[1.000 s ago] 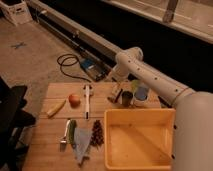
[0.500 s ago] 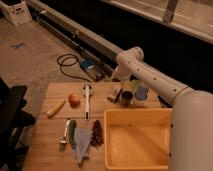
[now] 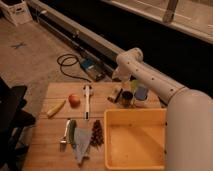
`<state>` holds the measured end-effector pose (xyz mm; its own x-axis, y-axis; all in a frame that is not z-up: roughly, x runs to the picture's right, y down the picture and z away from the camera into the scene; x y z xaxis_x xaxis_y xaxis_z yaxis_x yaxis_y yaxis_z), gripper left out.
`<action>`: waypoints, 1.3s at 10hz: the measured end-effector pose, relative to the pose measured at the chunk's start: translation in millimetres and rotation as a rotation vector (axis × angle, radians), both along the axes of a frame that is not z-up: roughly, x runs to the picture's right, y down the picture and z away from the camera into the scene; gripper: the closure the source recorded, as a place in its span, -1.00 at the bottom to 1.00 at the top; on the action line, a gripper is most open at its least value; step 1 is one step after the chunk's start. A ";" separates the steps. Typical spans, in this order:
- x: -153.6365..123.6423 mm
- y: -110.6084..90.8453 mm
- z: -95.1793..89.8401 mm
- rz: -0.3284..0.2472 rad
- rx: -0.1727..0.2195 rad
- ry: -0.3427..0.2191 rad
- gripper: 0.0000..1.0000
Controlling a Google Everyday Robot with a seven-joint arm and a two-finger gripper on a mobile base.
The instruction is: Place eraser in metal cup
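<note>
Little has shifted in the last second: my gripper (image 3: 118, 86) still hovers over the wooden table's (image 3: 45, 145) far side, above the eraser (image 3: 115, 95). The eraser sits just beside the metal cup (image 3: 127, 99), at its nine o'clock, not inside. I do not grip it. By my judgement, the placing remains undone.

pale eraser (image 3: 114, 97) at hand (image 3: 118, 90), beside upright metal cup (image 3: 127, 99)

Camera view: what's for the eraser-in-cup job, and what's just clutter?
Job: eraser; metal cup; claw, hovering above the eraser beside the cup.
Clutter: yellow tub; white container; orange fruit; banana; white-handled utensil; cloth.
</note>
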<state>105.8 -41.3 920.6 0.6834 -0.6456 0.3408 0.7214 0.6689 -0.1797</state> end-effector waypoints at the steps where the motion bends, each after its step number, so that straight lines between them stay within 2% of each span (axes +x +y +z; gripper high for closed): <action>1: -0.5 2.2 5.7 -0.003 -0.006 -0.007 -0.30; 6: -1.3 14.7 30.5 -0.010 -0.063 -0.050 -0.30; 10: -8.5 33.5 48.5 -0.026 -0.136 -0.079 -0.30; 13: -13.6 47.5 54.6 -0.031 -0.179 -0.092 -0.30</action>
<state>92.2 6.3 975.1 0.6249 -0.5893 0.5120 0.7599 0.6094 -0.2261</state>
